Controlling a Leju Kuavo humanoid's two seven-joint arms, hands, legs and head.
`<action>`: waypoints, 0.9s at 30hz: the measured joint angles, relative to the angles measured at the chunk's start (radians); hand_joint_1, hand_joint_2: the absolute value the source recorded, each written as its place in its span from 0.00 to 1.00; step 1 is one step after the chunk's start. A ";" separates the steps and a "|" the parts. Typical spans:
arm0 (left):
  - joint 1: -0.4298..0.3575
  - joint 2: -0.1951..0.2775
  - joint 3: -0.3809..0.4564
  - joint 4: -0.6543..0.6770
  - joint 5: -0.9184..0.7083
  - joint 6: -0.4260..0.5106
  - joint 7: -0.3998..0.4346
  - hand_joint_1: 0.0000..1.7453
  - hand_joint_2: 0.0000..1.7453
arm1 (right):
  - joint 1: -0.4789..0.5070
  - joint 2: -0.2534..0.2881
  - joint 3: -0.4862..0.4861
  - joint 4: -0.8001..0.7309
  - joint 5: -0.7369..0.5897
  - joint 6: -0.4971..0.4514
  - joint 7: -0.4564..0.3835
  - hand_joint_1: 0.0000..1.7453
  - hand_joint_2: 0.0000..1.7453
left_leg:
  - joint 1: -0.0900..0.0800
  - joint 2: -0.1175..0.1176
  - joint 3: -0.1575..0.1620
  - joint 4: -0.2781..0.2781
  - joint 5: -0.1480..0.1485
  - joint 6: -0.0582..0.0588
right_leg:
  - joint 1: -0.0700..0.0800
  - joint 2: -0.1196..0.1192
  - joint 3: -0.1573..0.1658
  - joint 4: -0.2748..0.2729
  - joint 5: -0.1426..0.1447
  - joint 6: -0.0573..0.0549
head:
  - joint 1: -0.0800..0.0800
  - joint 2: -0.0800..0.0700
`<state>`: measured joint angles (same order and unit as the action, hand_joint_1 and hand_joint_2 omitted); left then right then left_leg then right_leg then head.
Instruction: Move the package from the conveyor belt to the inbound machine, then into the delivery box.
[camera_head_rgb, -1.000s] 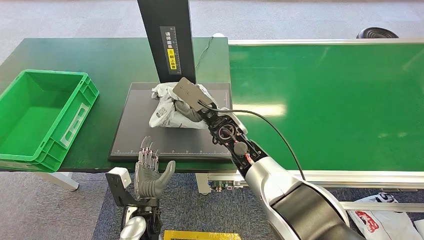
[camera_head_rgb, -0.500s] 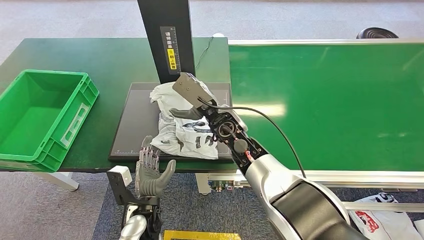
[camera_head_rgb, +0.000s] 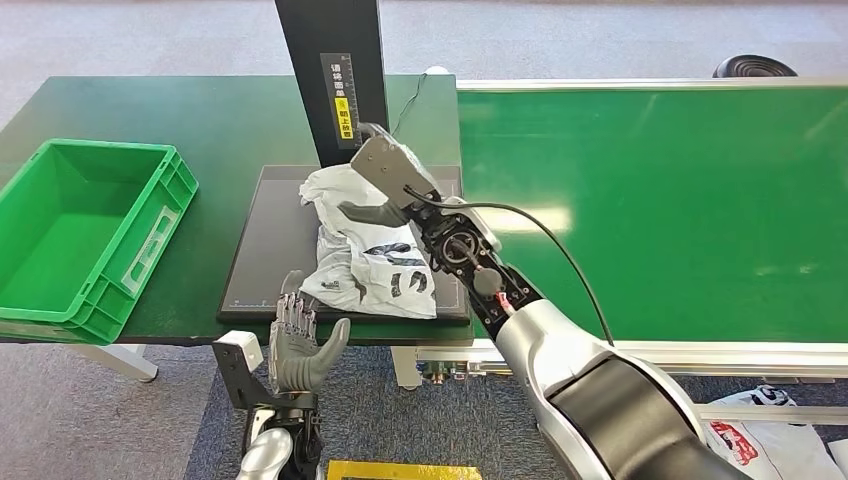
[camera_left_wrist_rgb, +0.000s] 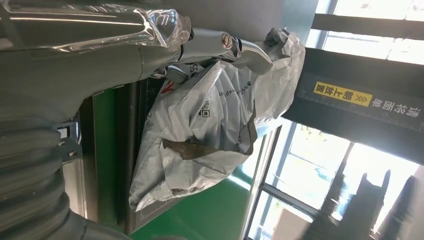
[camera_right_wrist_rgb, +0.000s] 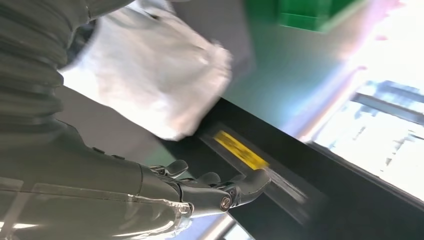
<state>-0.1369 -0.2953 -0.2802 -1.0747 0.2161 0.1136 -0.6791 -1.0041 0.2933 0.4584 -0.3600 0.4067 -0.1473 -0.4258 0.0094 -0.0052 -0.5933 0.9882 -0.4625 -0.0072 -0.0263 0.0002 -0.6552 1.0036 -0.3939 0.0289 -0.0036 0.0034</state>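
The package (camera_head_rgb: 365, 250) is crinkled, glossy grey plastic film. The scanner plate (camera_head_rgb: 270, 240) beneath it looks matt and dark. The conveyor belt (camera_head_rgb: 660, 200) is smooth green with a soft sheen. The box (camera_head_rgb: 150, 240) is shiny moulded green plastic. The right arm (camera_head_rgb: 560, 350) is polished silver metal.

Chinese warning label (camera_head_rgb: 342, 100) on post (camera_head_rgb: 330, 60)

Head view: bright, even overhead light, sharp throughout. A pale glare patch sits on the green belt (camera_head_rgb: 650, 200) just beside the right hand (camera_head_rgb: 385, 190), and the shadows are soft. Left wrist view: windows (camera_left_wrist_rgb: 350, 170) behind the bag (camera_left_wrist_rgb: 210, 135) are blown out white. Right wrist view: motion blur smears the bag, with overexposed glare beyond the yellow label (camera_right_wrist_rgb: 240, 150).
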 joint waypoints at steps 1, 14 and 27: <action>0.001 0.000 0.002 0.000 -0.004 0.004 -0.001 0.00 1.00 | -0.001 -0.007 -0.009 -0.018 -0.016 0.007 -0.025 0.00 1.00 | 0.000 0.000 0.000 0.000 0.000 0.000 | 0.000 0.000 0.000 0.000 0.000 0.000 | 0.000 0.000; 0.031 0.010 0.018 -0.042 -0.011 0.040 -0.005 0.00 1.00 | 0.176 -0.189 -0.036 -0.454 -0.187 0.017 -0.111 0.00 1.00 | 0.000 0.000 0.000 0.000 0.000 0.000 | 0.000 -0.001 0.000 0.000 0.000 0.000 | 0.000 0.000; 0.071 0.018 0.022 -0.096 -0.009 0.054 -0.009 0.00 1.00 | 0.535 -0.311 0.020 -0.814 -0.279 -0.175 -0.243 0.00 1.00 | 0.000 0.000 0.000 0.000 -0.001 0.000 | 0.000 -0.001 0.001 0.000 -0.001 0.000 | 0.000 0.000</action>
<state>-0.0663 -0.2770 -0.2579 -1.1706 0.2070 0.1678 -0.6878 -0.4687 -0.0178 0.4785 -1.1745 0.1279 -0.3224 -0.6689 0.0096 -0.0056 -0.5937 0.9879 -0.4636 -0.0072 -0.0263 -0.0008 -0.6545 1.0032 -0.3944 0.0287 -0.0037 0.0034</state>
